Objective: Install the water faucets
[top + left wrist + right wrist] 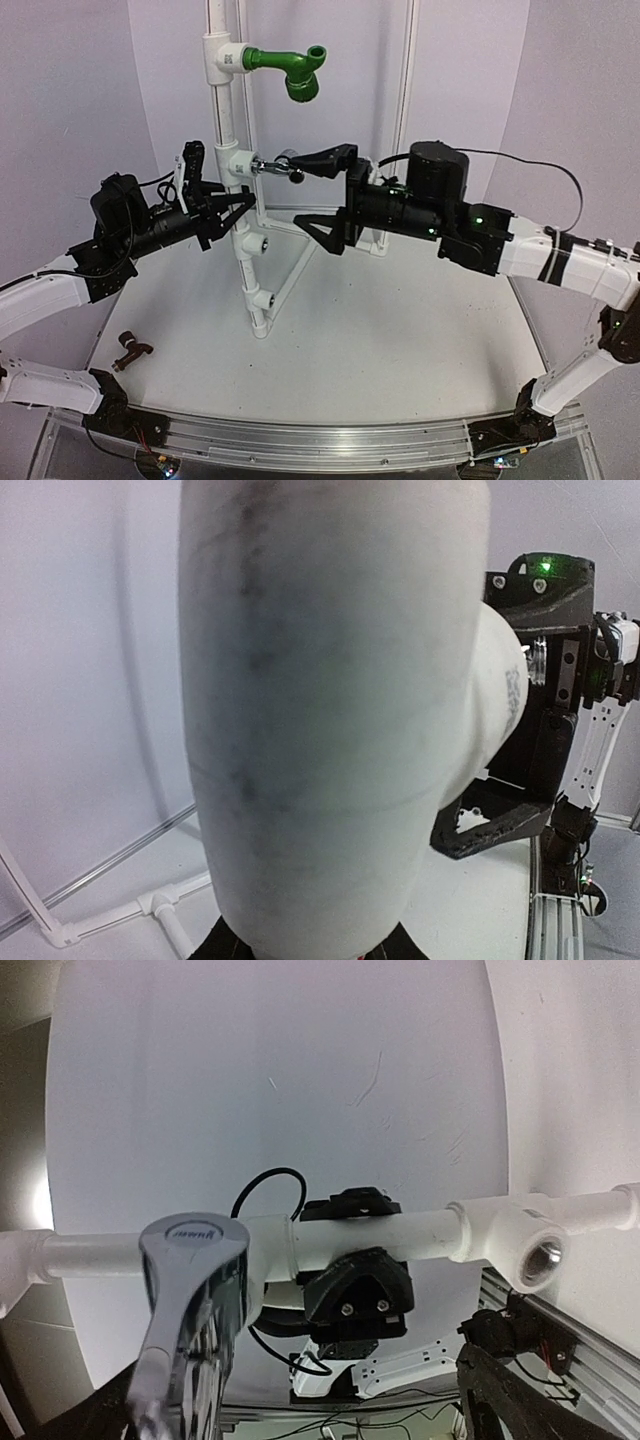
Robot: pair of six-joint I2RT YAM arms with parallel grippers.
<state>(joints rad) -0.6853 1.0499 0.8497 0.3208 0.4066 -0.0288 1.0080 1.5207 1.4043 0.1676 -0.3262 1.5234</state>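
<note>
Table (380, 340): we are seeing all of it only from the top view, with the stand rising from its far middle.
Stand (247, 270): white piping is standing upright. In the left wrist view it is filling nearly the whole frame as a blurred, scuffed white column. In the right wrist view it is running across the frame as a thin bar.
Right gripper (303, 195): its jaws are gaping wide and holding nothing, with the upper finger just beside the chrome tap. The left wrist view is catching it only as dark parts behind the pipe.
Left gripper (238, 205): it is clamping the stand's upright just below the chrome tap. The right wrist view is showing it hugging the pipe from both sides.
Elbow (295, 72): the green piece is sticking out at the top, and we are seeing it in the top view alone.
Open tee (530, 1250): the right wrist view and the top view are looking into its bare socket.
Chrome tap (284, 165): it is jutting sideways from the middle tee. Shiny, with a flat engraved cap and a lever, it is looming close in the right wrist view.
Brown tap (130, 350): it is lying on the table's near left, well apart from the stand. It is dark reddish, and only the top view is showing it.
</note>
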